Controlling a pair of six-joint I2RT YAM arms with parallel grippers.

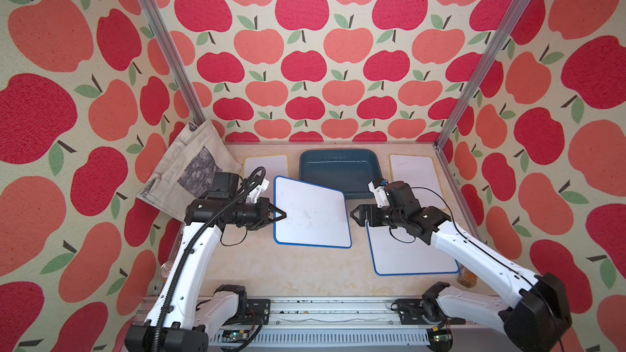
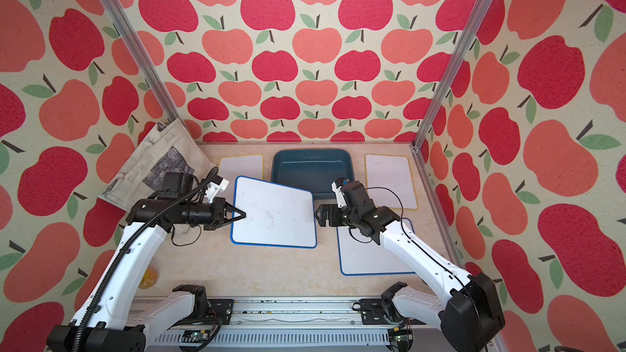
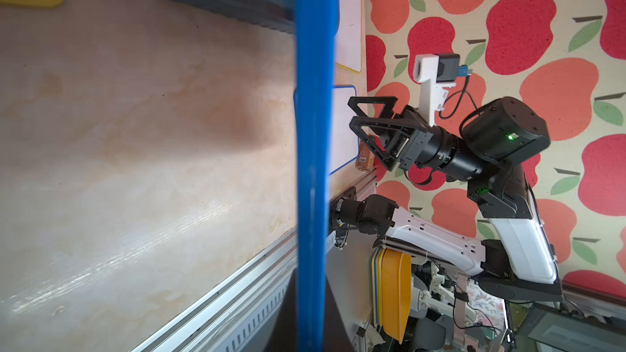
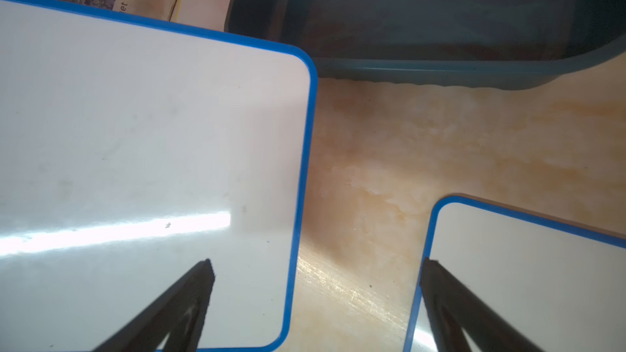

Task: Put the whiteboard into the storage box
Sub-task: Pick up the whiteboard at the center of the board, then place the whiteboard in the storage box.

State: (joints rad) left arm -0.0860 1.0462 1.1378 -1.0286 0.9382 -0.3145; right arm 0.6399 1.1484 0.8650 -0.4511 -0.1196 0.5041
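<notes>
Both top views look down from high above the arms' bases toward the back wall, taking in the whole table [image 1: 257, 265], both arms and the storage box [image 1: 338, 177]. The left wrist camera sits right against the blue-framed whiteboard [image 3: 313, 164], edge-on, facing across the table to the right arm [image 3: 518, 242]. The right wrist camera looks down close over that whiteboard's corner and the box's near wall, past the fingers [image 4: 186, 299] of the right gripper [image 4: 316, 263].
</notes>
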